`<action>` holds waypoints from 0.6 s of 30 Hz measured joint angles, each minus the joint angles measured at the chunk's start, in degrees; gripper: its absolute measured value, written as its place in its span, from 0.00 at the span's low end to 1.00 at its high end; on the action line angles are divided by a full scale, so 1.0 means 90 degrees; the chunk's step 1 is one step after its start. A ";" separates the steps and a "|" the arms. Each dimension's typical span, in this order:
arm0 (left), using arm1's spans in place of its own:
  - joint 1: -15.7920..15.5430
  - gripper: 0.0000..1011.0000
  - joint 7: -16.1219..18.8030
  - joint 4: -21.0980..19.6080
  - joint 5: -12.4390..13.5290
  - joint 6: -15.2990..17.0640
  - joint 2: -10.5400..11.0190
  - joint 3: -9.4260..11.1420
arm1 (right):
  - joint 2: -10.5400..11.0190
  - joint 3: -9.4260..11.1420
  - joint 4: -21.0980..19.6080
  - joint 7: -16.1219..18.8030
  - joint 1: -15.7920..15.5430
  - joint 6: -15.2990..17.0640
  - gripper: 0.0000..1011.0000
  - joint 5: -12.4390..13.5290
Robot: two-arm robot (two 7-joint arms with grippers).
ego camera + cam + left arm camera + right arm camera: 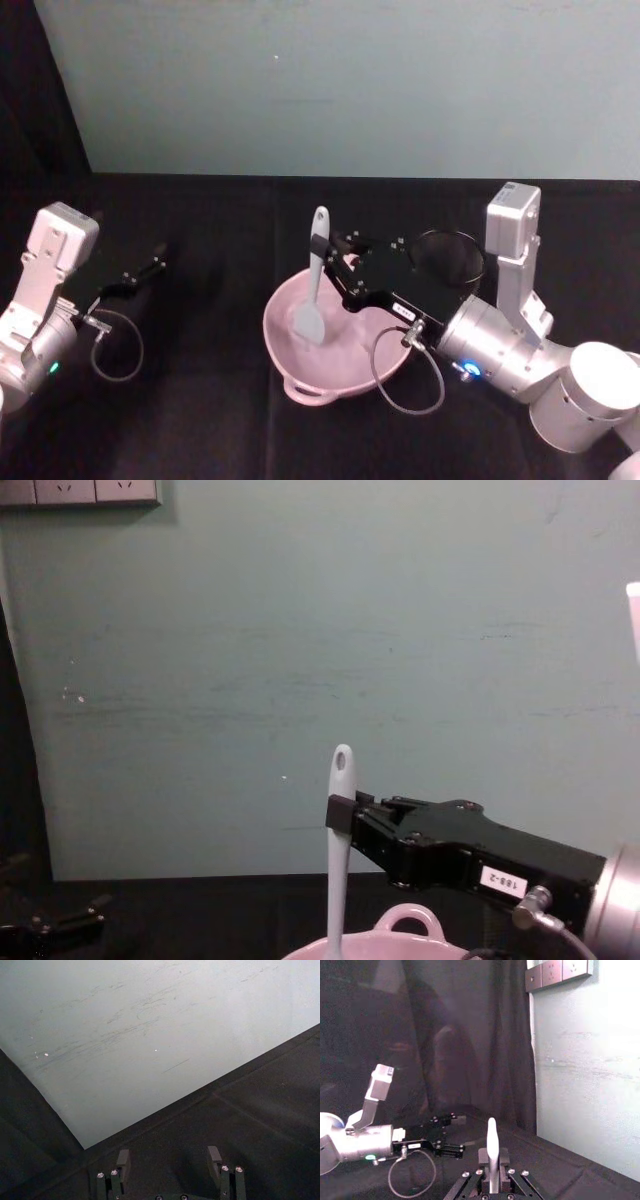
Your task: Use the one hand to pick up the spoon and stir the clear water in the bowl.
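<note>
R gripper (322, 245) comes in from the right, low over the far side of the bowl (278, 352). Jaws are clamped narrow on the spoon (315, 285), gripping high on the handle, just below the hole end. Spoon stands approx. upright w/ a slight tilt: hole end up, broad flat head down inside the bowl, on its left half. Can't tell if the head touches the bottom.

Bowl sits mid-table on the black table (200, 420), towards the near edge, w/ its loop handle pointing to the near side. From the chest view, the white label (503, 881) reading "188-2" shows on the R gripper's black body.

Black mesh cup (448, 258) stands just far-right of the bowl, behind the R gripper's body and apart from the spoon.

L gripper (150, 268) is well off to the left, near the table, away from bowl & spoon. Its jaws are wide apart w/ nothing between them.
</note>
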 joint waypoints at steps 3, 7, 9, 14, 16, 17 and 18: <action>0.0000 0.99 0.0000 0.0000 0.0000 0.0000 0.0000 0.0000 | -0.0080 -0.0009 0.0216 0.0038 0.0129 -0.0011 0.12 0.0049; 0.0000 0.99 0.0000 0.0000 0.0000 0.0000 0.0000 0.0000 | -0.0160 0.0036 0.0565 0.0077 0.0313 -0.0038 0.12 0.0151; 0.0000 0.99 0.0000 0.0000 0.0000 0.0000 0.0000 0.0000 | -0.0162 0.0079 0.0672 0.0072 0.0358 -0.0046 0.12 0.0170; 0.0000 0.99 0.0000 0.0000 0.0000 0.0000 0.0000 0.0000 | -0.0107 0.0246 0.0811 -0.0014 0.0397 -0.0075 0.12 0.0215; -0.0001 0.99 0.0000 0.0000 0.0000 0.0000 0.0000 0.0000 | -0.0046 0.0331 0.0804 -0.0071 0.0374 -0.0085 0.12 0.0219; 0.0000 0.99 0.0000 0.0000 0.0000 0.0000 0.0000 0.0000 | -0.0003 0.0388 0.0774 -0.0110 0.0347 -0.0089 0.12 0.0219; 0.0000 0.99 0.0000 0.0000 0.0000 0.0000 0.0000 0.0000 | 0.0019 0.0411 0.0754 -0.0123 0.0331 -0.0091 0.12 0.0218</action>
